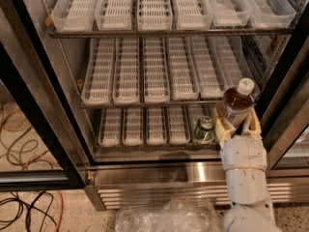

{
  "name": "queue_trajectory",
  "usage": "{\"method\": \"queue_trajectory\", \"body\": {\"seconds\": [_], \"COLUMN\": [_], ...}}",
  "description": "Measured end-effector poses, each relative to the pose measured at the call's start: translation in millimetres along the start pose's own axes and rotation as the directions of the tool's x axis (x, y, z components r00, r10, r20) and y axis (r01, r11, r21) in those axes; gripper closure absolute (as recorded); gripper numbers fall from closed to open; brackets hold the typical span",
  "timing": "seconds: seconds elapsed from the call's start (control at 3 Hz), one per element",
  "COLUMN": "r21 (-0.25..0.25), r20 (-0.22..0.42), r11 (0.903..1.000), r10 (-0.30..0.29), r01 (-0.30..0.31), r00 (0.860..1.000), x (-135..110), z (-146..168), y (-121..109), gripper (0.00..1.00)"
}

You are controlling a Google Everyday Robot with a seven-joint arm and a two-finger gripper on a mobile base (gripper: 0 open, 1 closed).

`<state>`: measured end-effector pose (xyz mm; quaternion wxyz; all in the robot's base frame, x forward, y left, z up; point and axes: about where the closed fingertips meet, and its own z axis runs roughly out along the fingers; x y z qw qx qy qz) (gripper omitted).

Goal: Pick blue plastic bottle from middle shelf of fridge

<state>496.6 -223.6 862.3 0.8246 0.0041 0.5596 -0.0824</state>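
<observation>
While the bottle sits in the pincer, step: the grasp looks made; what remains, by my reading, is the carry-out.
Pincer (pixel 236 128): lower right, in front of the fridge opening, pointing up; clenched on the bottle, one finger (pixel 220 129) on each side of its lower body.
Bottle (pixel 236 104): near upright with a slight lean, white cap on top, brown liquid visible. Its base hangs below the front edge of the middle shelf, so it rests on no rack; the pincer alone carries it.
Grip height: low on the body. This likely keeps the weight just above the fingers and leaves the cap free.
Middle shelf (pixel 145 71): six ribbed lane trays on a wire rack, running front to back, presumably so stock lines up toward the door.
Bottle position: off the right end of that shelf, just beside the right door frame.
Can (pixel 204 129): on the lowest shelf at the front of a lane, just left of the pincer; cannot tell whether they touch.
Fridge (pixel 159 174): door open, steel base below.
Arm (pixel 244 178): rises from the floor side, straight under the pincer.
Risk: little room to the frame on the right and the can on the left; a straight pull-back seems safest.
Floor: plastic bag (pixel 166 216) beside the arm, cables (pixel 19 209) far left.
</observation>
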Motion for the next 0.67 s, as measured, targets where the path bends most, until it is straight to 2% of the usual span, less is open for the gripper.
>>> {"method": "queue_trajectory", "body": {"seconds": [0.33,0.67], "r21": [-0.109,-0.115], "r20": [0.017,0.033], "r11": [0.9939,0.9933], "r10": [-0.01,-0.011], "r01": [0.012,0.015], "r00": [1.0,0.999], "x": [-5.0,-9.5], "z": [-18.2,-15.2], "y": [17.7,20.9], "gripper": [1.0,1.0]}}
